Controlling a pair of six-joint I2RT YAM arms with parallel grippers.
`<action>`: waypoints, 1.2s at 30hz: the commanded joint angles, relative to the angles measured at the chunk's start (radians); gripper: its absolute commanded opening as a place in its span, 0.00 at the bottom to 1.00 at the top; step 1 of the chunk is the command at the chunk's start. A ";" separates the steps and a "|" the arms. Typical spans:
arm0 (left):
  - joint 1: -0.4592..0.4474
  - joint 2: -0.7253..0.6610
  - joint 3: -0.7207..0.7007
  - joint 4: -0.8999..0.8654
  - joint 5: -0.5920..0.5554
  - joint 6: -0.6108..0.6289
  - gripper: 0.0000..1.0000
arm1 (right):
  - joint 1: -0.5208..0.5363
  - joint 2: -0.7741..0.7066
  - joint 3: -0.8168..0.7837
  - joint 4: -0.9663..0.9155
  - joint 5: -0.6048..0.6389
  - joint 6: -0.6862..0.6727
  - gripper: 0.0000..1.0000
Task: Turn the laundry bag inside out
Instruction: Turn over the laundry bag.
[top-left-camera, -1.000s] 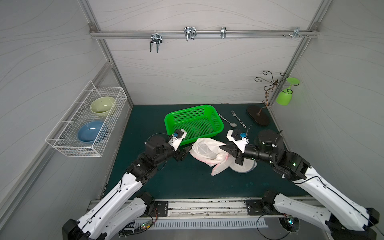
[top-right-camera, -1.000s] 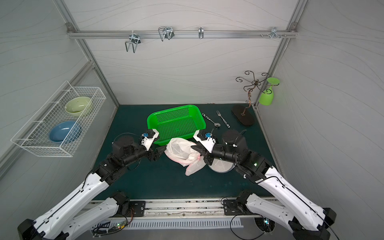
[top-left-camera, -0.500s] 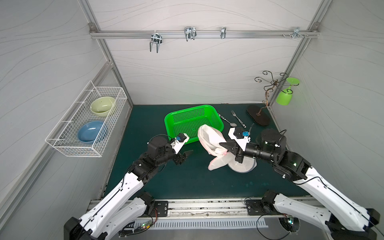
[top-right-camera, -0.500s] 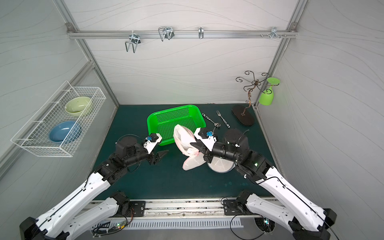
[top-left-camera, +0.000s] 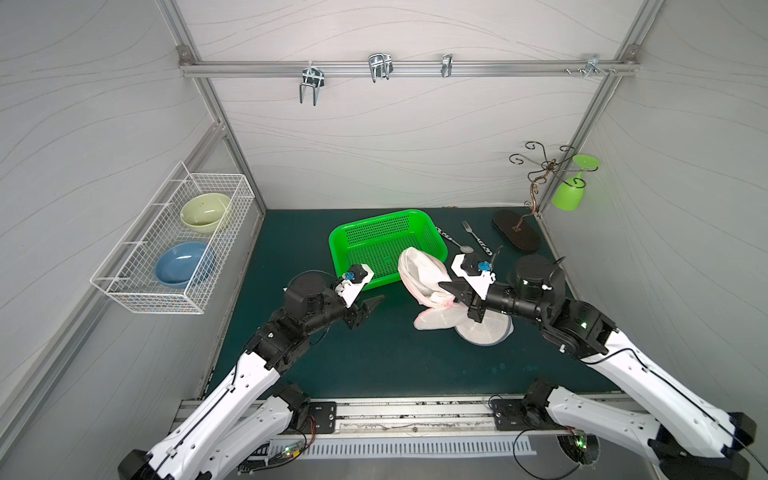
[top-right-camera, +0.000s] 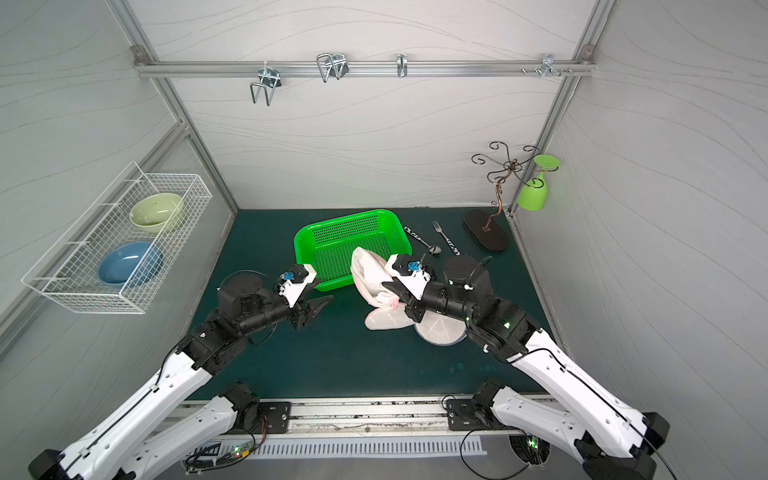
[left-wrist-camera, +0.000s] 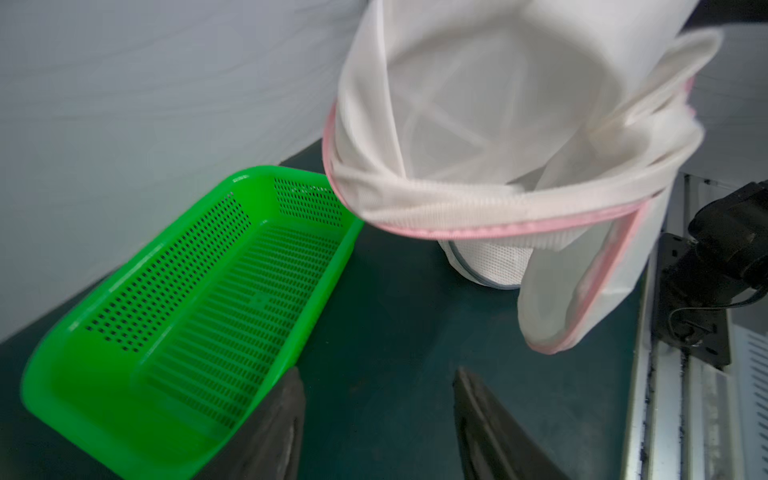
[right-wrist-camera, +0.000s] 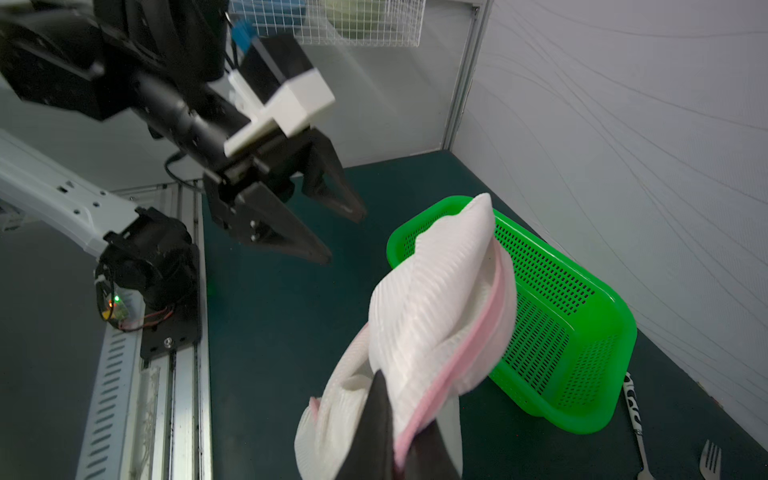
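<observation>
In both top views my right gripper (top-left-camera: 448, 287) pinches the laundry bag (top-left-camera: 422, 274), raised just beside the green basket (top-left-camera: 374, 232); my left gripper (top-left-camera: 372, 309) hangs apart from it, empty. In the left wrist view my left fingers (left-wrist-camera: 286, 424) stand spread, the bag's pink-edged mouth ahead. In the right wrist view my right jaws press on bunched mesh.

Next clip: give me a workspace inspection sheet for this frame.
Surface: dark green mat.
Job's things: white mesh laundry bag with pink trim, held up, lower end hanging beside a round mesh disc on the mat.
Clutter: green basket, spoon, fork, stand with green glass; wire rack holding two bowls.
Grippers: left tool open, empty, apart from the bag; right tool shut on the bag.
Cables: black loop at left wrist; wires by base rail.
Surroundings: white walls; overhead rail with hooks.
</observation>
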 joint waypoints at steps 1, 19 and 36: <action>-0.033 -0.006 0.135 -0.104 0.010 0.257 0.59 | 0.004 0.026 0.049 -0.120 -0.090 -0.123 0.00; -0.166 0.188 0.300 -0.308 0.088 0.618 0.59 | 0.079 0.126 0.161 -0.238 -0.268 -0.234 0.00; -0.166 0.199 0.305 -0.353 0.216 0.518 0.20 | 0.090 0.133 0.165 -0.147 -0.112 -0.263 0.00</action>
